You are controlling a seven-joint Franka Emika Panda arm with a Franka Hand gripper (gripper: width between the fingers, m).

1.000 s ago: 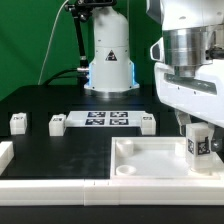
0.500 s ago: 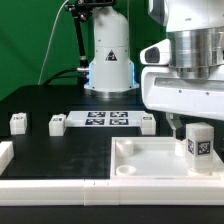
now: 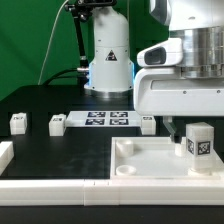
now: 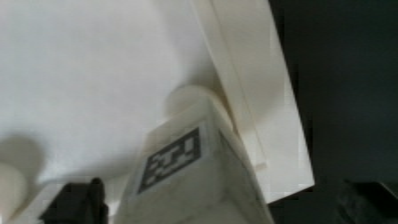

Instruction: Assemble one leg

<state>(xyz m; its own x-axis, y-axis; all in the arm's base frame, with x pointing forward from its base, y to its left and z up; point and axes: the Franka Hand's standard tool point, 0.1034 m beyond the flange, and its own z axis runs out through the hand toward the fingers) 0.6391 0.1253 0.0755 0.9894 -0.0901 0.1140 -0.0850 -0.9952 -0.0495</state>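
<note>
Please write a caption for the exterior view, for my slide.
Franka gripper, jaws open, at a leg standing upright in the white tray.

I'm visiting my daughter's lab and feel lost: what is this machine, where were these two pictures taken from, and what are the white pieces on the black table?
The machine is a robot arm that ends in a two-finger gripper, which serves as its hand. One picture comes from a camera standing off the arm. The other comes from a camera on the wrist, looking down past the dark fingers.

On the black table lies a large white tray-like piece of the furniture. One leg, a small white block with a black-and-white tag, stands in its corner at the exterior view's right. Three more legs lie farther back, in a row with the marker board, a flat strip of tags.

The gripper hangs with its fingers beside the top of the standing leg, open and holding nothing.
</note>
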